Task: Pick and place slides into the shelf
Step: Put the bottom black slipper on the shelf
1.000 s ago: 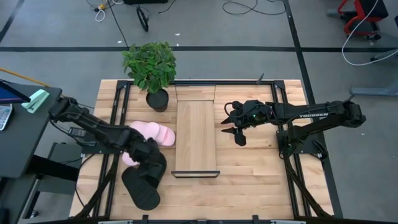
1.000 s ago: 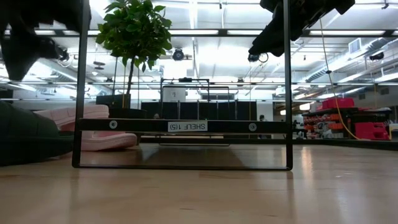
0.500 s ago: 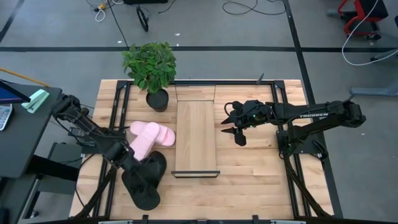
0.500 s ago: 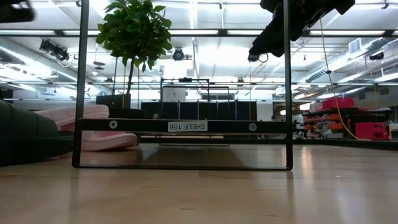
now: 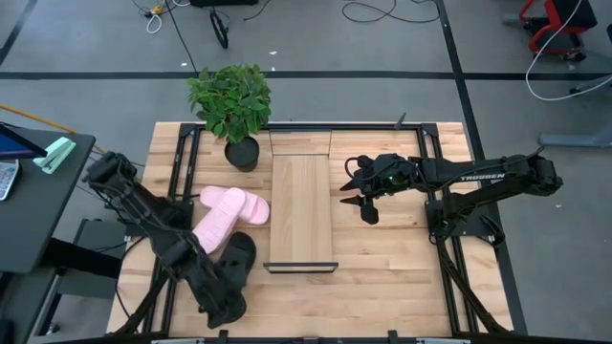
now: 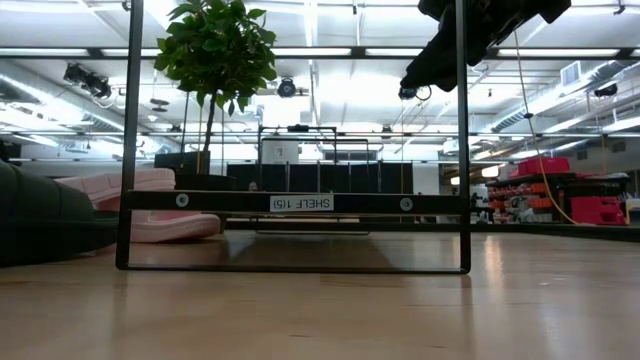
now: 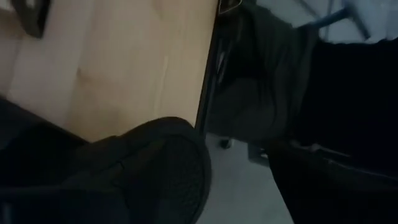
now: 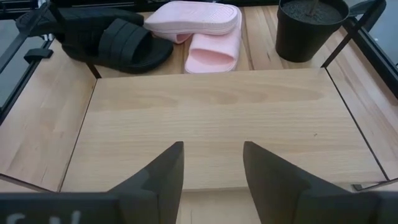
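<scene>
Left arm reached low toward the table's near-left corner | right gripper [image 5: 364, 205] hovered mid-table, fingers [image 8: 158, 171] spread apart.

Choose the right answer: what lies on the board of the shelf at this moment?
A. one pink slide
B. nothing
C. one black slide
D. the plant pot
B. The shelf board shows only bare wood; the pink slides and black slides lie on the table beside it, and the plant pot stands off its corner.
</scene>
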Available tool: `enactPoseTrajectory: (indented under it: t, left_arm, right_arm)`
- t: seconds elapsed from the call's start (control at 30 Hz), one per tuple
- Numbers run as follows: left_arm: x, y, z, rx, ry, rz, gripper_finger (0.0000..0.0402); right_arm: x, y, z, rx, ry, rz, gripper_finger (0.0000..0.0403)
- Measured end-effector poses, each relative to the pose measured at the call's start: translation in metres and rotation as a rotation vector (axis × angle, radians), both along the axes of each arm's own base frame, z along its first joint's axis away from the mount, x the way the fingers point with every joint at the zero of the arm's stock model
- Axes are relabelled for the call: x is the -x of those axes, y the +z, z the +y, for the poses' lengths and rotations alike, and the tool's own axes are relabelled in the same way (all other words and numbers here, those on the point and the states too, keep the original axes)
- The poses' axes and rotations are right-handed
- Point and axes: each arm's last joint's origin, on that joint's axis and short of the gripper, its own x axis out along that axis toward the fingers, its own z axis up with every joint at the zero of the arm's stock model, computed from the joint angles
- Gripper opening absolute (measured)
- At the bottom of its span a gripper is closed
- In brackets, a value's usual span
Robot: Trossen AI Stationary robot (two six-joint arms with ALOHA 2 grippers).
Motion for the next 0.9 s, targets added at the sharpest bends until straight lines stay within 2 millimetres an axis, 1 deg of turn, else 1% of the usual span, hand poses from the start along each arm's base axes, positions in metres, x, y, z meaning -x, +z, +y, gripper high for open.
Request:
enactPoseTrajectory:
  t: [0.1, 0.27, 0.4, 0.53, 0.63, 0.7, 0.8, 0.9]
  left_arm:
    - [-0.014, 0.008, -0.017, -0.055, -0.052, 0.079, 0.0245]
    - [-0.036, 0.023, -0.039, -0.163, -0.062, 0.184, 0.0208]
    - [-0.05, 0.026, -0.054, -0.268, -0.047, 0.3, 0.0186]
    - [-0.06, 0.016, -0.063, -0.385, 0.025, 0.52, 0.0169]
    - [-0.065, 0.009, -0.07, -0.415, 0.067, 0.661, 0.0158]
    - [-0.071, 0.004, -0.074, -0.41, 0.108, 0.708, 0.0153]
    - [-0.08, -0.001, -0.079, -0.386, 0.182, 0.731, 0.0145]
    - [-0.087, -0.008, -0.081, -0.372, 0.219, 0.76, 0.0135]
  right_arm:
    - [0.0, 0.0, 0.0, 0.0, 0.0, 0.0, 0.0172]
    - [0.0, 0.0, 0.0, 0.001, 0.001, 0.0, 0.0172]
    - [0.0, 0.0, 0.0, -0.006, -0.004, 0.0, 0.0172]
    - [0.001, -0.001, 0.0, 0.003, -0.019, 0.01, 0.0172]
    - [0.001, -0.002, -0.001, 0.023, -0.038, 0.024, 0.0172]
    - [0.002, -0.003, -0.002, 0.04, -0.055, 0.035, 0.0172]
    - [0.003, -0.004, -0.003, 0.056, -0.074, 0.049, 0.0172]
    - [0.004, -0.008, -0.003, 0.06, -0.081, 0.062, 0.0172]
